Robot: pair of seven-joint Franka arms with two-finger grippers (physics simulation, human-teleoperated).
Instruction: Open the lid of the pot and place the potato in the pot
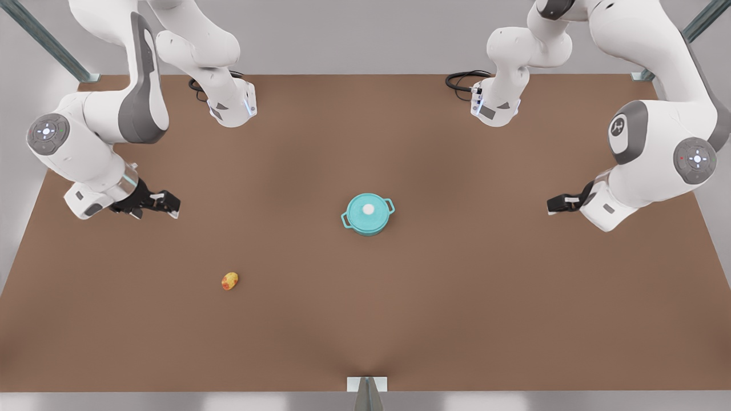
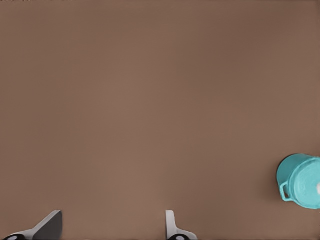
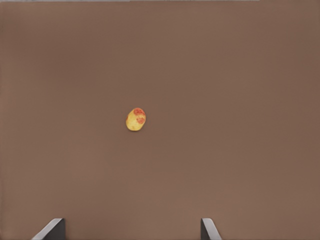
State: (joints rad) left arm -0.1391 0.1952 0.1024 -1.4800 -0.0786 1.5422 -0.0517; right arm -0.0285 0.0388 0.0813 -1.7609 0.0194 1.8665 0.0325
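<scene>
- You are looking at a task that, by the pictures, is not yet begun: the pot lid (image 1: 368,209) is sitting flat on the pot (image 1: 369,222), its white knob up, in the middle of the brown table (image 1: 457,319).
- The potato (image 1: 229,281) is lying on the bare table toward the front view's left and nearer the camera, well apart from the pot and touching nothing else.
- Your right gripper (image 1: 163,202) is hanging over the table at the front view's left; its wrist view is looking at the potato (image 3: 135,120), which is how I am matching it. Its fingers (image 3: 50,229) are standing apart, with nothing between them.
- Your left gripper (image 1: 557,204) is hanging at the front view's right, well apart from the pot; its wrist view is catching the lidded pot (image 2: 301,180) at the frame's edge. Its fingers (image 2: 171,225) are also standing apart and holding nothing.
- Everything is remaining, as I judge it: lifting the lid off by its knob, setting it aside, picking up the potato and lowering it into the pot.
- The left gripper is sitting on the pot's side and the right on the potato's side, so you are likely sharing the work that way.
</scene>
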